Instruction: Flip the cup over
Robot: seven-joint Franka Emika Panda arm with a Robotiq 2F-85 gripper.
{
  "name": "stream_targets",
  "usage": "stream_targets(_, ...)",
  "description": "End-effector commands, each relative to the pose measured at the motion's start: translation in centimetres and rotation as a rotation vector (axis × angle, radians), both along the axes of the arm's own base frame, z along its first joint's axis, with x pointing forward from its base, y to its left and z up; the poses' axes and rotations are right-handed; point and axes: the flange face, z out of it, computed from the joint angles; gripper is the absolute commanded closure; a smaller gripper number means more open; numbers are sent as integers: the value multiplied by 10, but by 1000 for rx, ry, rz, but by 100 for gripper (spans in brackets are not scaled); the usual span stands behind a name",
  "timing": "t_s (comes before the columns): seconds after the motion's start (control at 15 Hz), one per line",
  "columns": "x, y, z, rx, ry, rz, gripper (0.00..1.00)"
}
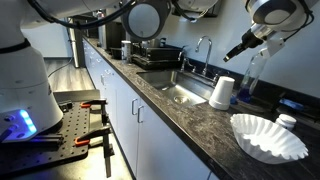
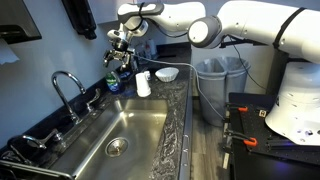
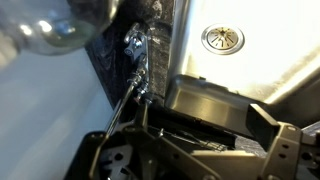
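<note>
The white tapered cup (image 1: 222, 92) stands on the dark counter just past the sink, narrow end up and wide end down. It also shows in an exterior view (image 2: 143, 84). My gripper (image 1: 234, 53) hangs in the air above and behind the cup, near a tall clear bottle (image 1: 256, 70), and touches nothing. It also shows in an exterior view (image 2: 120, 44). In the wrist view the jaws (image 3: 190, 150) are spread apart and empty. That view does not show the cup.
A wide fluted coffee filter (image 1: 268, 136) lies on the counter beside the cup. The steel sink (image 2: 125, 135) and its faucet (image 2: 68, 85) are next to it. A grey bin (image 2: 215, 80) stands beside the counter's front. The wrist view shows the drain (image 3: 222, 38).
</note>
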Motion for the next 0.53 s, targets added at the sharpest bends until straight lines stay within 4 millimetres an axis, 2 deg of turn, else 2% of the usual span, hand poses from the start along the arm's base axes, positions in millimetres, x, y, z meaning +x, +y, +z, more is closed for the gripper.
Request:
stream_targets(0.0, 3, 4, 17, -52, -31, -10, 0)
stream_targets(0.47, -2, 2, 14, -57, 12, 2, 0)
